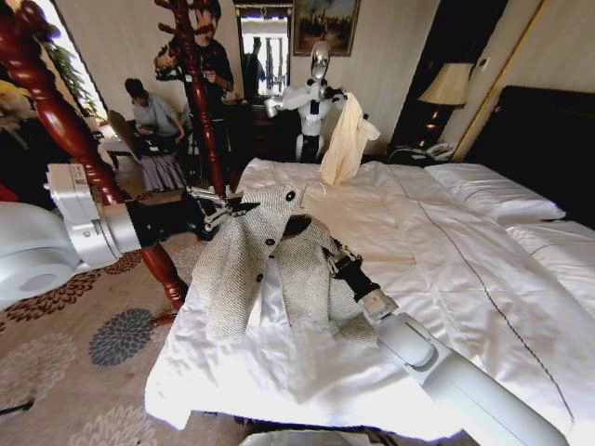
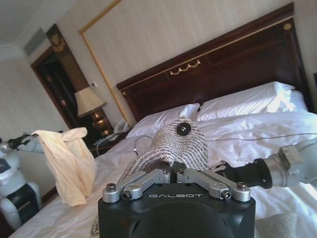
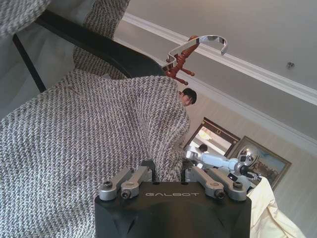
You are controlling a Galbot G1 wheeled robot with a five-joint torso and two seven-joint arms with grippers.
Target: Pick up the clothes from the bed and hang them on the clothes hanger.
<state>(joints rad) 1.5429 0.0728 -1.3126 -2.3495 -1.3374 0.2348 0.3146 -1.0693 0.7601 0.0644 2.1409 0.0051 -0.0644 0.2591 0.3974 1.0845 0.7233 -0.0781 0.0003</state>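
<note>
Black housings of both wrists read "GALBOT". The jacket [image 1: 270, 255] hangs with its long axis vertical above the bed [image 1: 465, 269], at 9 o'clock of it; left gripper [image 1: 223, 210] and right gripper [image 1: 327, 258] are clenched on its fabric, the hanger [image 3: 99, 47] inside.

We see cream striped walls [image 2: 163, 44] with gold trim, a white cornice [image 3: 257, 74] under the ceiling, and a framed painting [image 1: 325, 23]. A lit table lamp [image 1: 448, 85] stands in the corner. The floor is patterned floral carpet [image 1: 84, 344]. A red wooden coat stand [image 1: 200, 93] rises nearby.
</note>
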